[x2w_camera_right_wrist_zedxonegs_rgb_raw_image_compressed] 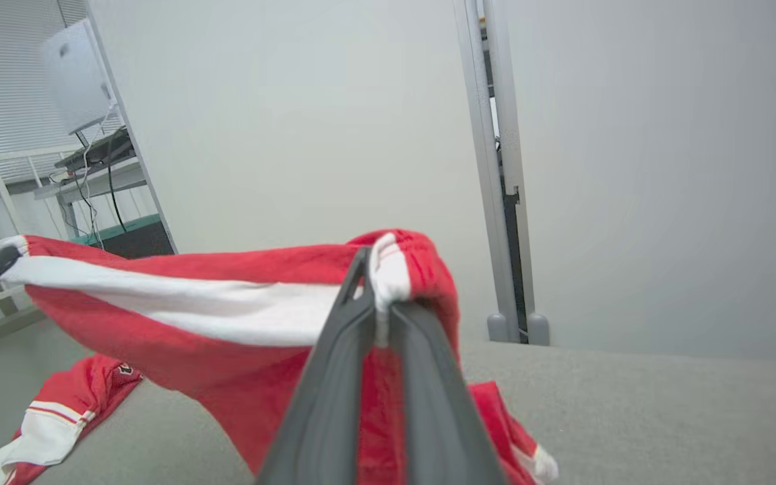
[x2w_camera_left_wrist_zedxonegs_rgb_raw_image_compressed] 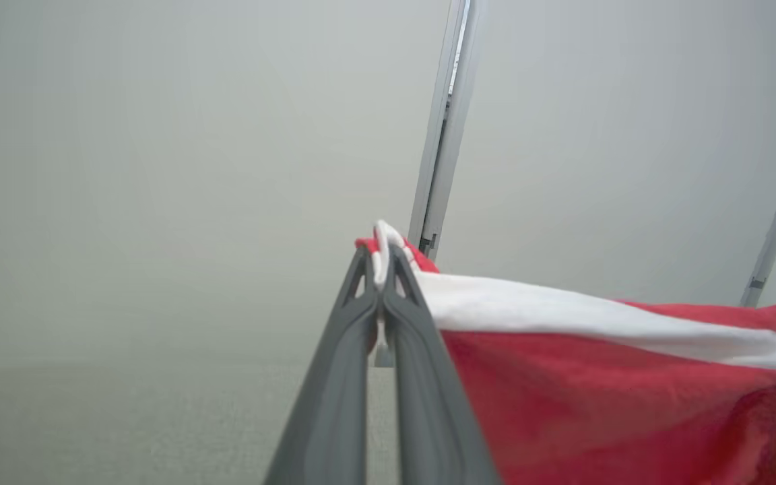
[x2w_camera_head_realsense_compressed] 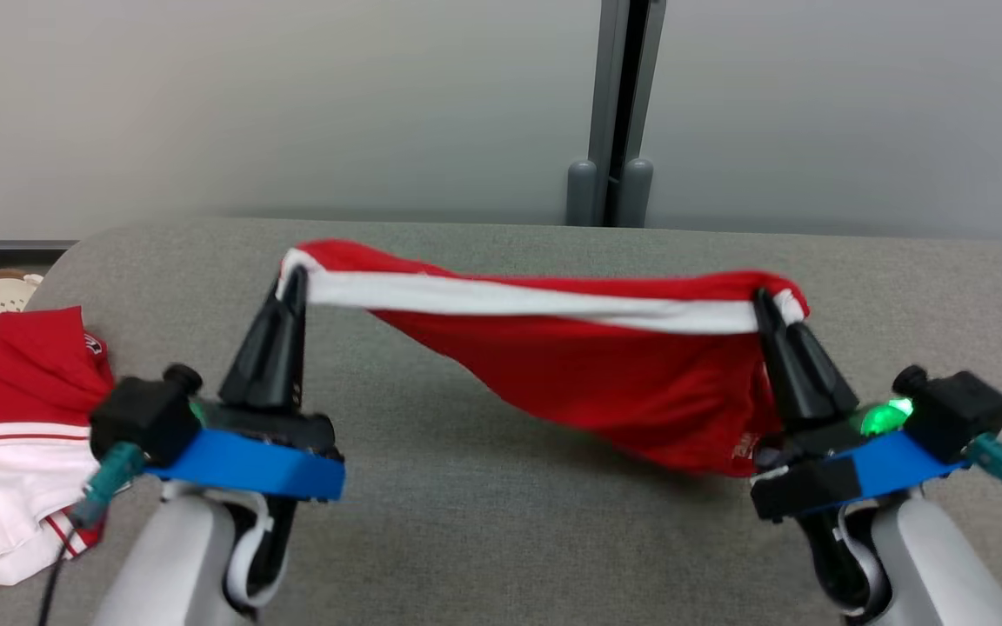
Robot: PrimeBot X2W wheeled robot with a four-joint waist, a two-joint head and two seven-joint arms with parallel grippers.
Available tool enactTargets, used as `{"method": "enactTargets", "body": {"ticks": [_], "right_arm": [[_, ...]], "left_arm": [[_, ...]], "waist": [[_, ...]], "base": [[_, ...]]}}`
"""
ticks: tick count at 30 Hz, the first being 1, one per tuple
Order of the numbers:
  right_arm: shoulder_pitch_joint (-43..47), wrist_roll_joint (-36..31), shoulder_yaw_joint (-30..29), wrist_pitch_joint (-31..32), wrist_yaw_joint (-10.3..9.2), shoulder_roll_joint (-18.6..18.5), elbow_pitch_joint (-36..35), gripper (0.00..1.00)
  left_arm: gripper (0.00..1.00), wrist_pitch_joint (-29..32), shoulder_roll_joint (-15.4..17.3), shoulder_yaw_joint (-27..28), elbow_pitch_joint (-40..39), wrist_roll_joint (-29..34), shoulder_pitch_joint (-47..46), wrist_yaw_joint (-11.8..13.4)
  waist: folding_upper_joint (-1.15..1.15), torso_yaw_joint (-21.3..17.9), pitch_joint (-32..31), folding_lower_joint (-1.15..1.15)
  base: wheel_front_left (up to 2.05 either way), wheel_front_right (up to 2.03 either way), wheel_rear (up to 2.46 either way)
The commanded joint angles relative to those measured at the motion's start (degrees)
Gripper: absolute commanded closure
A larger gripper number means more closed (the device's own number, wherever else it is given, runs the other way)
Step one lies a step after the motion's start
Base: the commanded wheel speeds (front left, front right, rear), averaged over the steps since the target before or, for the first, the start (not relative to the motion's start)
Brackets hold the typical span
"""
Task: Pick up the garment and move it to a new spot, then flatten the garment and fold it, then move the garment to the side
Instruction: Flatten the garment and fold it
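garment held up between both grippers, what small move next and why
Probably raise both arms together to let it hang out before laying it on the bare table. The left gripper and right gripper are each shut on an end of the white-banded edge, the garment sags between them, and a second garment lies at the table's left.

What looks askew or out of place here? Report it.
The garment held between the left gripper and right gripper hangs lopsided, its bulk sagging toward the right. A second red-and-white garment lies crumpled at the left edge of the table.
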Motion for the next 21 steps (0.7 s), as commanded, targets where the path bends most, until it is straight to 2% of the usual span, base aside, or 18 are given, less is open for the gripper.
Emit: {"method": "enactTargets", "body": {"ticks": [1, 7, 10, 14, 18, 21], "right_arm": [[-1.46, 1.36, 0.34, -0.29, 0.00, -1.12, -1.77, 1.00], [-7.82, 6.17, 1.36, 4.34, 0.00, -5.66, -10.86, 1.00], [-11.36, 6.73, 1.61, 7.59, -0.01, -7.30, -11.35, 1.00], [-18.08, 5.90, 3.42, 8.85, -0.01, -7.76, -6.89, 1.00], [-28.57, 1.82, 3.68, 5.21, -0.05, -7.50, 0.50, 1.00], [-35.11, -1.80, 2.76, 2.04, -0.06, -6.91, 5.15, 1.00]], "left_arm": [[1.00, -0.04, 1.22, 0.63, -1.58, -0.34, -2.23, -0.05], [1.00, 0.40, 7.58, 1.02, -5.92, -2.16, -11.20, -0.04], [1.00, 3.04, 9.43, 1.22, -4.14, -2.75, -15.31, -0.03], [1.00, 4.98, 9.40, 2.40, 0.89, -4.26, -21.69, 0.17], [1.00, 2.14, 10.18, 4.23, 5.35, -2.40, -29.96, 1.19], [1.00, 0.50, 9.53, 5.96, 6.93, -1.47, -34.88, 1.65]], "waist": [[0.00, -0.22, -0.26, 0.00], [0.00, -0.77, 0.78, 0.00], [0.00, -0.84, 2.70, 0.00], [0.00, -1.26, 7.09, 0.00], [0.00, -2.26, 11.95, 0.00], [0.00, -2.66, 14.40, 0.00]], "base": [[0.00, 0.00, 0.00], [0.00, 0.00, 0.00], [0.00, 0.00, 0.00], [0.00, 0.00, 0.00], [0.00, 0.00, 0.00], [0.00, 0.00, 0.00]]}}
